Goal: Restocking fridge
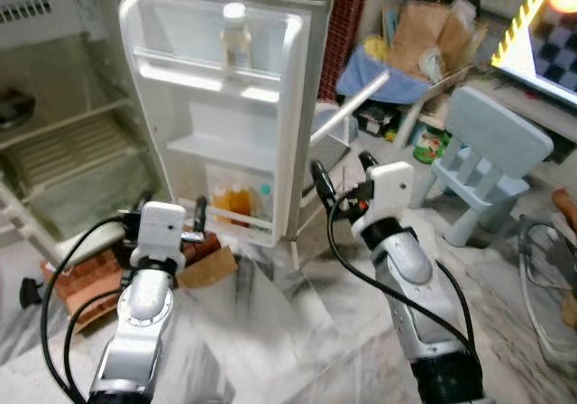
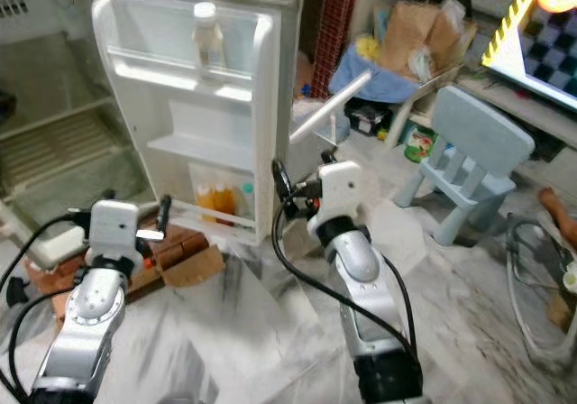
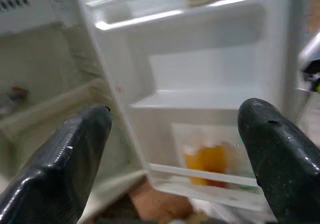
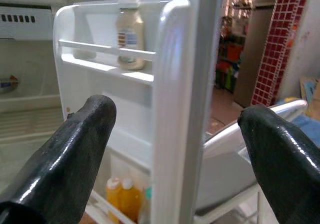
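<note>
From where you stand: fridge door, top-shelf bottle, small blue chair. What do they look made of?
Fridge door: inner liner looks like glossy white moulded plastic, with rounded edges and shelf rails moulded in one piece.
Bottle: probably plastic, pale and cloudy with a white cap and a printed label; glass can't be ruled out.
Blue chair: matte light-blue moulded plastic, by its thick rounded legs and back.

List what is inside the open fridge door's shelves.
The fridge door holds a pale bottle on its top shelf and orange bottles in the bottom shelf, beside something teal too blurred to name. The middle shelf looks bare.
</note>
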